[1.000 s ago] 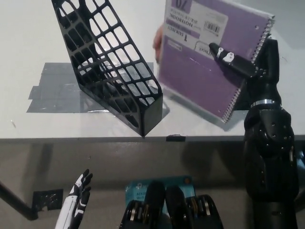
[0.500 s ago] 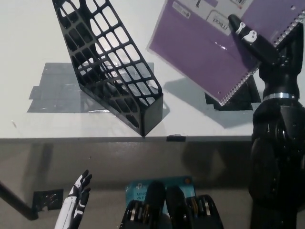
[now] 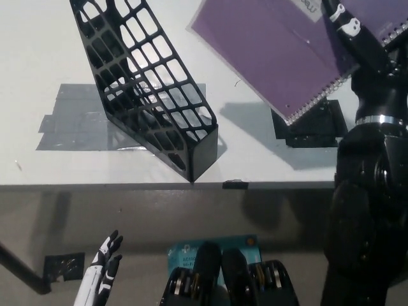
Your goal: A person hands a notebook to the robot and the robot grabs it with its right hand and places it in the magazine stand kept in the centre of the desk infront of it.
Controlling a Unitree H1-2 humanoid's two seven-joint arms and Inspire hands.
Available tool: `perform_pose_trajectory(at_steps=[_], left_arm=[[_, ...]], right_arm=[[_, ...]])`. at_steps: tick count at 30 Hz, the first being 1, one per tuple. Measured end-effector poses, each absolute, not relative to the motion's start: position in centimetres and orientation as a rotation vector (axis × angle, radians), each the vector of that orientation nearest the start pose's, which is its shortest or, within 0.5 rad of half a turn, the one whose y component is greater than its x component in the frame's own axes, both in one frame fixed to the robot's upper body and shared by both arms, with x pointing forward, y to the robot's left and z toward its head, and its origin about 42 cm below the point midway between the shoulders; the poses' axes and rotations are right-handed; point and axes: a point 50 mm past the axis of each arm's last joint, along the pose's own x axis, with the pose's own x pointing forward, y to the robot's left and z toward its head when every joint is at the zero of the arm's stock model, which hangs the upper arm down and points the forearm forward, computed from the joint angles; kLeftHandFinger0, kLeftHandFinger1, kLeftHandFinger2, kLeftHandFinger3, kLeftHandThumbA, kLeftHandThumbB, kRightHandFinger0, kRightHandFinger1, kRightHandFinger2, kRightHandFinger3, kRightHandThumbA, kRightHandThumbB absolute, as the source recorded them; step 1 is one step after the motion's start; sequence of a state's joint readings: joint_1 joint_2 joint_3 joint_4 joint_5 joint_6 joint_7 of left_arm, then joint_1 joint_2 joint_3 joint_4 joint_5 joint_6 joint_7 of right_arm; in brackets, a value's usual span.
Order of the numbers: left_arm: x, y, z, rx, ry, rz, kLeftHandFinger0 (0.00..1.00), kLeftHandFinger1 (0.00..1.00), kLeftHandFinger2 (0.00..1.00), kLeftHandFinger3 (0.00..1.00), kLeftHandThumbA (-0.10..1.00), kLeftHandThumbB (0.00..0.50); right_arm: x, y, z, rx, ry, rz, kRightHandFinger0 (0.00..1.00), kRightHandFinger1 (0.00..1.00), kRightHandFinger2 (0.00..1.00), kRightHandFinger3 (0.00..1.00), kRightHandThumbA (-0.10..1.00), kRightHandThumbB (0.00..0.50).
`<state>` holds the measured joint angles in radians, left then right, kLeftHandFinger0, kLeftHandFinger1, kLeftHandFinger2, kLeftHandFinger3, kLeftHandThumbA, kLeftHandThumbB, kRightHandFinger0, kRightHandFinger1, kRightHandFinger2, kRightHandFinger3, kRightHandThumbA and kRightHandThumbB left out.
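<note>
Head view: 1 notebook (image 3: 280, 54), 1 magazine stand (image 3: 145, 86), right hand (image 3: 357, 38) gripping.

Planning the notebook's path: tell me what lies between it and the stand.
In the head view, only bare white desk shows between the notebook, held up by the right hand, and the stand. Nothing stands in that gap.

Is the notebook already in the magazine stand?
Out. The right hand holds the notebook in the air, right of the empty magazine stand.

one head view — steeply down, desk (image 3: 38, 38)
</note>
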<state>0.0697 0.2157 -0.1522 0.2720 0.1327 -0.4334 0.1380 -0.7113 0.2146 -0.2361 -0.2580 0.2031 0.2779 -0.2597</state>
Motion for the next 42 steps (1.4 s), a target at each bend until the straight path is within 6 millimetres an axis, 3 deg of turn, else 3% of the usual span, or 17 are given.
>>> perform_pose_trajectory(at_steps=[8, 12, 19, 34, 42], left_arm=[[24.3, 25.9, 3.6, 0.314, -0.104, -0.072, 0.94, 1.0, 1.0, 1.0, 1.0, 0.5], [24.6, 25.8, 3.7, 0.315, -0.111, -0.072, 0.94, 1.0, 1.0, 1.0, 1.0, 0.5], [24.8, 25.8, 3.8, 0.316, -0.117, -0.073, 0.94, 1.0, 1.0, 1.0, 1.0, 0.5], [25.0, 25.8, 4.0, 0.317, -0.121, -0.074, 0.94, 1.0, 1.0, 1.0, 1.0, 0.5], [25.3, 25.9, 4.3, 0.321, -0.132, -0.076, 0.95, 1.0, 1.0, 1.0, 1.0, 0.5]], right_arm=[[39.8, -13.8, 38.6, 0.57, -0.557, -0.077, 0.0, 0.0, 0.0, 0.0, 0.81, 0.01], [40.3, -12.3, 38.9, 0.577, -0.544, -0.07, 0.0, 0.0, 0.0, 0.0, 0.84, 0.023], [41.5, -9.7, 37.8, 0.545, -0.483, -0.062, 0.0, 0.0, 0.0, 0.0, 0.81, 0.009], [42.7, -7.9, 37.5, 0.545, -0.466, -0.087, 0.0, 0.0, 0.0, 0.0, 0.78, 0.0], [43.2, -7.0, 38.3, 0.56, -0.477, -0.089, 0.0, 0.0, 0.0, 0.0, 0.79, 0.003]])
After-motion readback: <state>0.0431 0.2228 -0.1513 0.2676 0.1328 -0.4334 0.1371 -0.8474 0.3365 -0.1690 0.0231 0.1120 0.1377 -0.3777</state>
